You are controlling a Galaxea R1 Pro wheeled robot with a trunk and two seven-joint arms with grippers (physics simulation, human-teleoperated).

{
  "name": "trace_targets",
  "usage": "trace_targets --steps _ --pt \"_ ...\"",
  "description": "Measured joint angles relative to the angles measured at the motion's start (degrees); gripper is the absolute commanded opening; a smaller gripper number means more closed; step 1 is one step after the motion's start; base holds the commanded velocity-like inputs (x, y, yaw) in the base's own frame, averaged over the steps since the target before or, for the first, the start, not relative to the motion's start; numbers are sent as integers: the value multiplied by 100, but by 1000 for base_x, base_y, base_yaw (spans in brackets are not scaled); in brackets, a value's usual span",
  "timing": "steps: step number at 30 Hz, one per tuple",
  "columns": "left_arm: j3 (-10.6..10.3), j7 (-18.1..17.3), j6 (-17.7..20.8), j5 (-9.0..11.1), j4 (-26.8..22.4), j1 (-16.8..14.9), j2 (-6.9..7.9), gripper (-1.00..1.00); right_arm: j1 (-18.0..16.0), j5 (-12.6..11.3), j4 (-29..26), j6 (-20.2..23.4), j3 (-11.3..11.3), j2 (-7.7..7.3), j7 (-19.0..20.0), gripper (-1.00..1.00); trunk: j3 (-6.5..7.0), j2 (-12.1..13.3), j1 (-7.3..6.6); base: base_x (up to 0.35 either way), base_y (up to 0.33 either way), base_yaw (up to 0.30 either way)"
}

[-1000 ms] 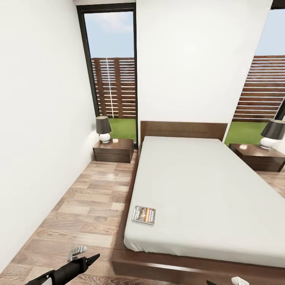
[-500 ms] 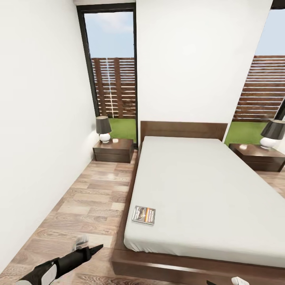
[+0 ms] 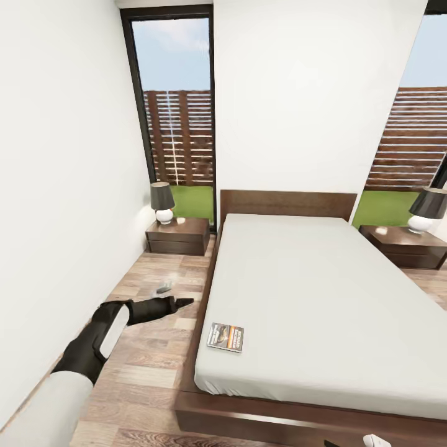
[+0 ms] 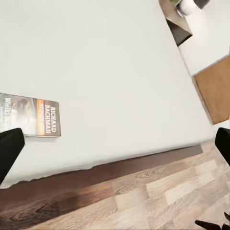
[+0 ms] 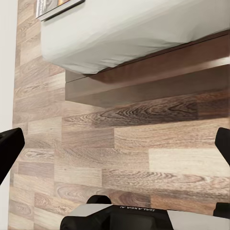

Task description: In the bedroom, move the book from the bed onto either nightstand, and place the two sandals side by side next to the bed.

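Looking down from the head camera, you see the bed (image 3: 323, 298) — dark wood frame, plain light grey mattress — with its headboard against the white far wall. The book (image 3: 225, 337) lies flat on the mattress near the foot-end corner on your left side, just inside the long edge, its orange band and white lettering facing up. In the left wrist view the book (image 4: 29, 115) shows on the same grey cover, close to the mattress edge, with the wood-plank floor (image 4: 143, 201) below.

Your left arm reaches forward over the floor (image 3: 143, 310) between the wall and the bed, and the left gripper (image 3: 180, 302) points toward the bed frame, level with a spot a little beyond the book. Its dark fingers (image 4: 9, 148) sit at opposite edges of the wrist picture — the jaws are spread wide, holding nothing.

The right gripper's fingers (image 5: 9, 148) also stand far apart at the frame edges, over bare planks beside the bed's foot corner (image 5: 143, 81).

A nightstand (image 3: 178, 235) with a dark-shaded lamp (image 3: 162, 202) stands by the left window (image 3: 174, 105); a second nightstand (image 3: 406, 246) with its lamp (image 3: 428, 210) stands on the far side of the bed.
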Motion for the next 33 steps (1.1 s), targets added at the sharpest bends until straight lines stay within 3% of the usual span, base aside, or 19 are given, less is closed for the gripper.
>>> trace_targets --steps 2,4,6,9,14,15,20,33 --pt "0 862 103 20 137 -218 -384 100 0 0 0 0 -1 0 -2 100 0 0 0 0 0 0" --pt "-13 1425 129 29 237 -321 -596 100 0 0 0 0 -1 0 -2 100 0 0 0 0 0 0" --pt "-13 1831 145 39 304 -413 -732 100 0 0 0 0 -1 0 -3 100 0 0 0 0 0 0" --pt "-13 2142 157 60 354 -518 -835 100 0 0 0 0 -1 0 -3 100 0 0 0 21 0 0" --pt "-25 2279 162 75 374 -565 -944 100 0 0 0 0 -1 0 -3 100 -1 0 0 33 0 0" --pt "-34 2309 170 78 380 -572 -1026 100 0 0 0 0 -1 0 -3 100 0 0 0 7 0 0" --pt "-39 2315 177 73 384 -567 -1082 100 0 0 0 0 -1 0 -3 100 0 0 0 2 0 0" --pt "-40 2312 180 72 379 -559 -1097 100 0 -24 0 5 -17 -8 5 100 0 0 0 0 0 0"
